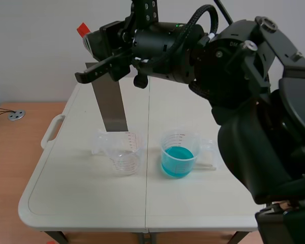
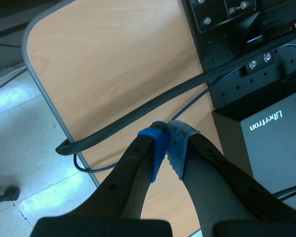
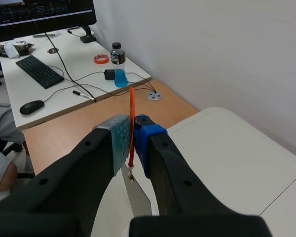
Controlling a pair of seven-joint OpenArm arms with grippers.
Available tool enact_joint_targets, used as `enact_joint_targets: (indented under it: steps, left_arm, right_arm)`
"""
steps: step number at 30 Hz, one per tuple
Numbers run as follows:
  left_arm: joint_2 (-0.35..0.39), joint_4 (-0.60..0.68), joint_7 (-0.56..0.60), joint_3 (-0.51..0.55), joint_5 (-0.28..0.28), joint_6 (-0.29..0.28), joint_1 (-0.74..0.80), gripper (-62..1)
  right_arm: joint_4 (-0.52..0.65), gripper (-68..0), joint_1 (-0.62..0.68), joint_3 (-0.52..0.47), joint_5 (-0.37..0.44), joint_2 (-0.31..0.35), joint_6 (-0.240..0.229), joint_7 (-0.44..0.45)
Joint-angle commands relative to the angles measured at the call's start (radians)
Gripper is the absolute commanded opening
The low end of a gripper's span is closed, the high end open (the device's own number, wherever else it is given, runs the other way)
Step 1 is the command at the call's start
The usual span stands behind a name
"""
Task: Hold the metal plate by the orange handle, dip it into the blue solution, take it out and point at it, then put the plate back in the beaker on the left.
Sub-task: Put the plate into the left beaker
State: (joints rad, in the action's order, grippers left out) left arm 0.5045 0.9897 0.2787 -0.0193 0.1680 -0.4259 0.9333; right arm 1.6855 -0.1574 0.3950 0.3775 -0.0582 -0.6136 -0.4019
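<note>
Thick black fingers of the right claw point(image 3: 132, 131) are filling the foreground of the right wrist view. They are clamping the orange handle point(image 3: 131, 103) edge-on between their dotted pads, so this claw is gripping the handle. Directly under the claw the metal plate point(image 1: 109, 101) is hanging upright above the tabletop point(image 1: 81, 198). Its lower edge is sitting about level with the rim of the clear beaker point(image 1: 123, 152) below the claw; whether it is inside that rim or just behind it cannot be told. Well below the claw and off to the side of the plate, the beaker of blue solution point(image 1: 178, 152) is standing near the clear one, the two apart. The right arm is reaching in raised, past the middle of the scene view.

The left claw point(image 2: 166, 140) is hanging closed, its blue pads pressing together on nothing. Beneath it a wooden desk point(image 2: 103, 59) is showing. A braided cable point(image 2: 138, 116) is running just ahead of the fingertips, and a black box point(image 2: 271, 143) is sitting beside the claw.
</note>
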Motion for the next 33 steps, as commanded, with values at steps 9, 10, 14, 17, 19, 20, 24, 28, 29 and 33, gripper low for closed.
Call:
enact_joint_targets:
  steps: [9,10,14,17,19,20,24,28,29,33]
  left_arm:
    - [0.003,0.004,0.009,0.005,0.002,-0.006,0.011,-59.4]
    - [0.003,0.004,0.009,0.005,0.002,-0.006,0.011,-59.4]
    - [0.003,0.004,0.009,0.005,0.002,-0.006,0.011,-59.4]
    - [0.003,0.004,0.009,0.005,0.002,-0.006,0.011,-59.4]
    - [0.003,0.004,0.009,0.005,0.002,-0.006,0.011,-59.4]
    - [0.003,0.004,0.009,0.005,0.002,-0.006,0.011,-59.4]
    - [0.003,0.004,0.009,0.005,0.002,-0.006,0.011,-59.4]
    - [0.003,0.004,-0.02,0.005,0.002,-0.006,-0.003,-59.4]
    - [0.003,0.004,-0.035,0.005,0.002,-0.006,-0.006,-59.4]
    - [0.003,0.004,-0.063,0.005,0.002,-0.005,-0.019,-59.4]
  right_arm:
    - [-0.062,-66.2,-0.026,0.006,0.01,-0.003,0.004,0.05]
    - [-0.069,-66.2,-0.026,0.006,0.011,-0.003,0.004,0.05]
    - [-0.092,-66.2,-0.026,0.014,0.01,-0.003,0.004,0.053]
    - [-0.111,-66.2,-0.026,0.02,0.008,-0.003,0.004,0.058]
    - [-0.128,-66.2,-0.026,0.022,0.007,-0.003,0.004,0.063]
    - [-0.136,-66.2,-0.026,0.022,0.007,-0.003,0.004,0.067]
    - [-0.162,-66.2,-0.025,0.021,0.007,-0.003,0.004,0.076]
    - [-0.183,-66.2,-0.025,0.021,0.007,-0.003,0.004,0.079]
    - [-0.189,-66.2,-0.025,0.021,0.007,-0.003,0.004,0.079]
    - [-0.215,-66.2,-0.025,0.021,0.007,-0.003,0.004,0.079]
